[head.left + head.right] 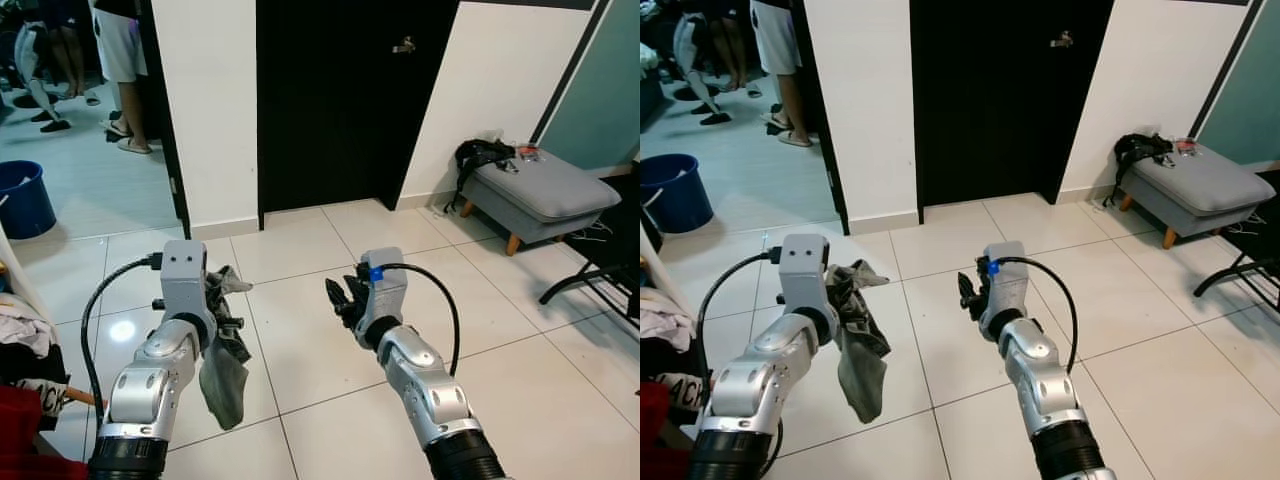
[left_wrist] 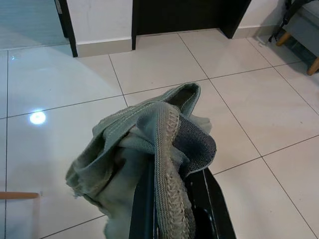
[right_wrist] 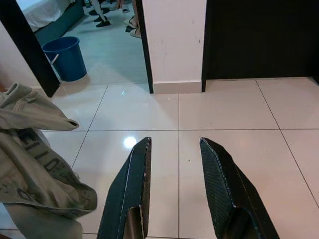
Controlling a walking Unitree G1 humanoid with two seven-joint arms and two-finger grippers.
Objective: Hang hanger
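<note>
the left gripper (image 2: 174, 199) pinches one grey-green garment (image 1: 225, 350) at its bunched top edge, so the cloth hangs free above the tiled floor (image 1: 300, 350) — lifted clear, likely for carrying. the right gripper (image 3: 174, 194) is spread and empty, at about 3 o'clock from the garment, probably ready to help. no hanger can be made out. one blue bucket (image 1: 22, 198) stands at 10 o'clock, one grey bench (image 1: 545, 190) at 2 o'clock — three people's legs (image 1: 125, 90) beyond the doorway.

Bright, even indoor light — sharp focus; ceiling-lamp glare on the floor tiles (image 1: 122, 329).
</note>
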